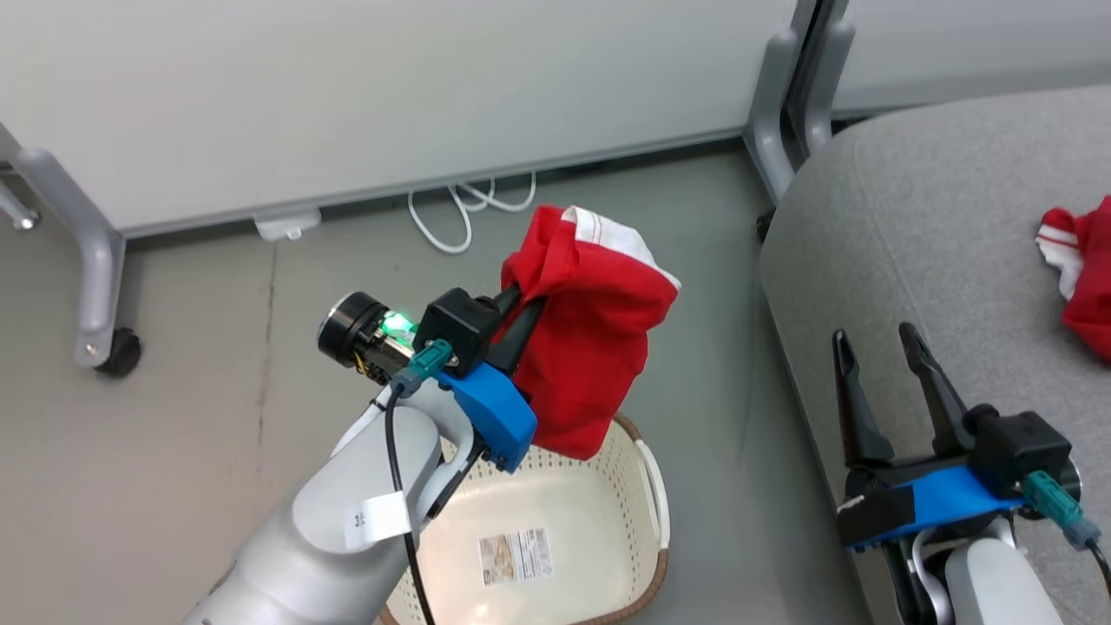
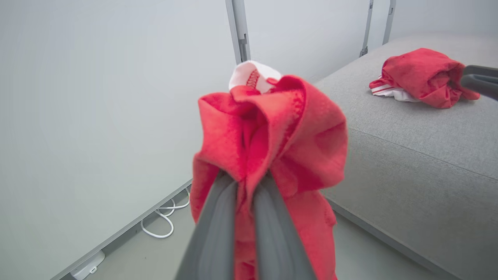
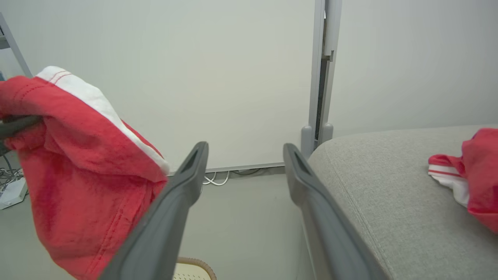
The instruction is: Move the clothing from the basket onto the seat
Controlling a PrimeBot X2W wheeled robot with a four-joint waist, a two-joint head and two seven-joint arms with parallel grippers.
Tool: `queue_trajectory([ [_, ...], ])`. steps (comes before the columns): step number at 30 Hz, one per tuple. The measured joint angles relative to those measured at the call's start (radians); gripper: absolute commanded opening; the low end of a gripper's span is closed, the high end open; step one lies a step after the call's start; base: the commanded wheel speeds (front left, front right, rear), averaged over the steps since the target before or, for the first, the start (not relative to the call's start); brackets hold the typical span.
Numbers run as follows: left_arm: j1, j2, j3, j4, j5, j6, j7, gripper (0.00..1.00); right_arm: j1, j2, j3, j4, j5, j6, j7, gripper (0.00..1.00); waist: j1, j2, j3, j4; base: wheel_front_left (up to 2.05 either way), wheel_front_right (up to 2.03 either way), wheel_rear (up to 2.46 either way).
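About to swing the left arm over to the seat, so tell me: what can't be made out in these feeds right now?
- Basket, head view: near and left parts hidden by the left forearm and cut by the bottom edge; leftover clothing there cannot be ruled out.
- Second garment on the seat, head view: cut by the right edge.
- Left gripper fingertips, left wrist view: buried in the held garment.
- Basket label: too small to read.
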Motion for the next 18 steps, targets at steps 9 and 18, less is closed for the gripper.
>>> queue_trajectory([
  [9, 0.008, -0.017, 0.079, -0.057, 0.037, -0.004, 0.0, 0.0, 0.057, 0.0, -0.011, 0.014, 0.005, 0.0, 0.0, 1.0, 0.0, 0.0, -0.098, 0.012, 0.0, 0.0, 0.0],
  [18, 0.021, -0.033, 0.101, -0.082, 0.065, -0.013, 0.0, 0.0, 0.086, 0.0, -0.015, 0.017, 0.008, 0.0, 0.0, 1.0, 0.0001, 0.0, -0.142, 0.026, 0.0, 0.0, 0.0],
])
